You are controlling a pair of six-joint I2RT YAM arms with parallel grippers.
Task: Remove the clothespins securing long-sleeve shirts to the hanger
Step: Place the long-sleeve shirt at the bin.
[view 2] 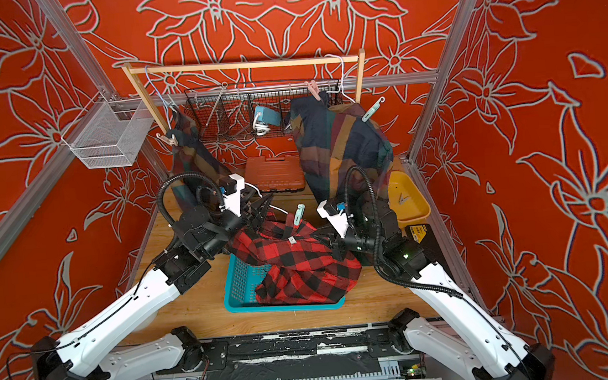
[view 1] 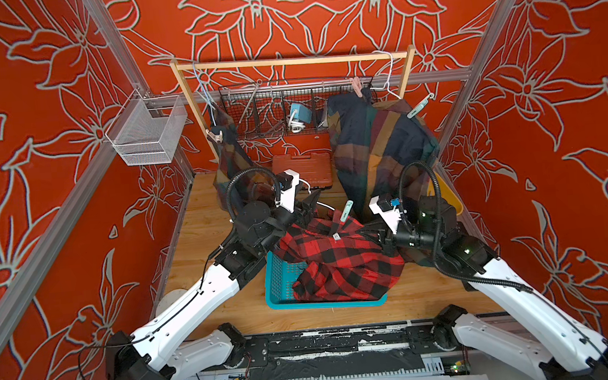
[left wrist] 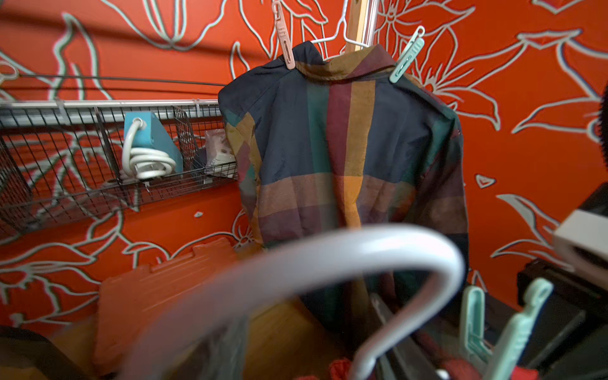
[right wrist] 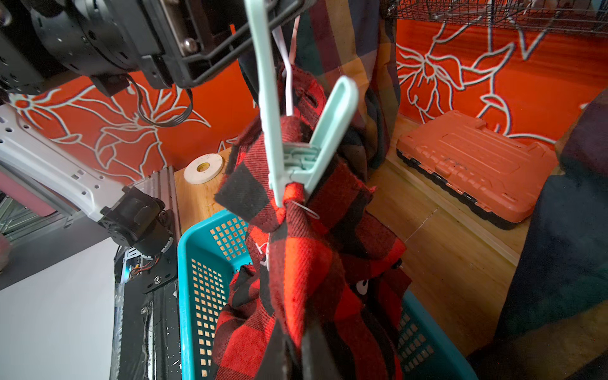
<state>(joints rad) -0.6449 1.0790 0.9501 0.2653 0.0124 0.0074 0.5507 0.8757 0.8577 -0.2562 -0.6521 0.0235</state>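
The mint clothespin [right wrist: 297, 158] clamps the red checked shirt [view 1: 342, 266] to its white hanger [left wrist: 329, 253], over the teal basket [view 1: 274, 293]. The right end effector [view 1: 383, 239] is pressed together on the shirt's cloth. The left end effector [view 1: 309, 208] sits at the white hanger, with the clothespin off to its side. A glancing squeeze could slip off, or drag the hanger and shirt along. The collar tag [view 1: 336, 236] is unreadable.

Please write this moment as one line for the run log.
red-and-black shirt: held over teal basket | right gripper: jaws shut on shirt | left gripper: at white hanger, clear of mint clothespin

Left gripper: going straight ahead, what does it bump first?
Probably the white hanger hook, looping just ahead of the left gripper; the mint clothespin sits slightly aside. Depth is unclear.
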